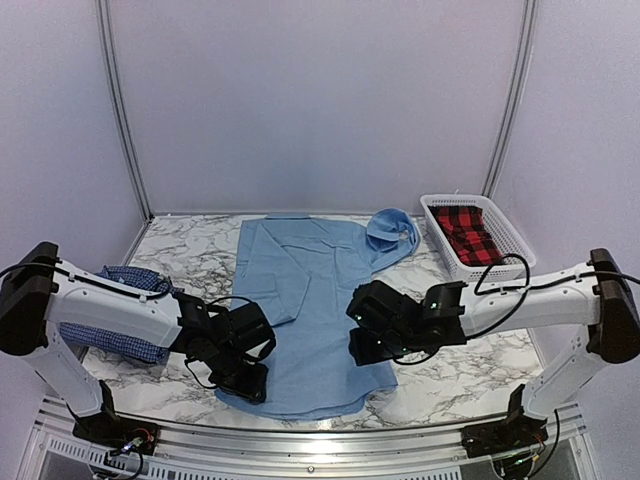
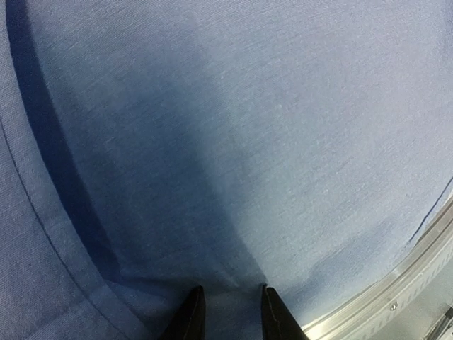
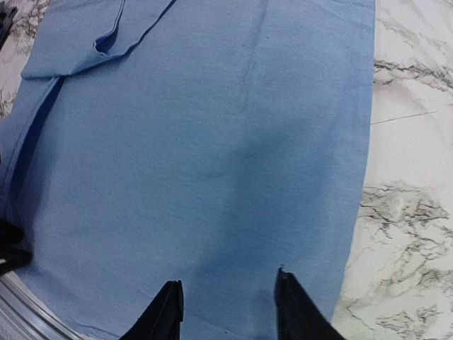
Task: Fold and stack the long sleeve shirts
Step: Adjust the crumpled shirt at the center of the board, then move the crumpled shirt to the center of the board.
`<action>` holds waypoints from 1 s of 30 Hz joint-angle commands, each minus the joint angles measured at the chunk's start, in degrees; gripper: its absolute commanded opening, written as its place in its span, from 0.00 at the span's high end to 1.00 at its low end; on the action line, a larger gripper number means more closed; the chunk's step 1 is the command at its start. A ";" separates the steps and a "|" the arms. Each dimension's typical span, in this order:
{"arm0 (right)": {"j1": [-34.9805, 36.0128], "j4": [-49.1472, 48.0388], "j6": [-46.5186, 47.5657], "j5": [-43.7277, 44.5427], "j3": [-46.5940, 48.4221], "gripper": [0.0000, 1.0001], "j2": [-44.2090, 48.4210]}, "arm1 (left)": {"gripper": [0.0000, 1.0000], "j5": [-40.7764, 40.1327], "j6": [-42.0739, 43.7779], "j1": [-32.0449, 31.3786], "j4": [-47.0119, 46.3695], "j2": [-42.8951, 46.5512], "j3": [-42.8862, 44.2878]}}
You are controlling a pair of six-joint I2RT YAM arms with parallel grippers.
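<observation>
From here I read the plain shirt (image 1: 300, 290) as light blue, unpatterned. The checked shirt (image 1: 130, 278) is dark blue with a fine white check. My surface (image 1: 190, 260) is white marble veined grey. The basket (image 1: 443, 245) is white, its cloth (image 1: 468, 233) red-and-black plaid. The left hand (image 2: 230, 312) and right hand (image 3: 226, 312) are black.

Shirt (image 1: 300, 300) centre, second shirt (image 1: 130, 279) left, basket (image 1: 478, 271) right
</observation>
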State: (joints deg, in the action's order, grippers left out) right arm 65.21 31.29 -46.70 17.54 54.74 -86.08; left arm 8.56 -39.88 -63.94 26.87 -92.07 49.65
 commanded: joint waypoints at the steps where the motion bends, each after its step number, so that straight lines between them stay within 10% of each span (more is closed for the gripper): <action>1: -1.82 -12.59 0.59 -6.20 0.99 0.67 -4.89 | 0.68 -1.75 -2.00 -0.44 0.11 1.28 1.67; 13: -5.72 -22.19 -5.00 -7.01 -13.14 0.78 -3.92 | 0.54 -20.84 0.68 2.78 5.74 4.11 14.75; 30: -12.27 -14.66 -9.98 -3.83 -29.80 0.76 16.03 | 0.44 -23.21 7.39 24.28 4.80 -21.97 34.29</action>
State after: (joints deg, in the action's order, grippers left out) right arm 54.15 10.55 -54.98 12.12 26.72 -73.60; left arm -14.28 -34.50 -40.32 31.11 -108.18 78.37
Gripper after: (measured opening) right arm 0.234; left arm 0.557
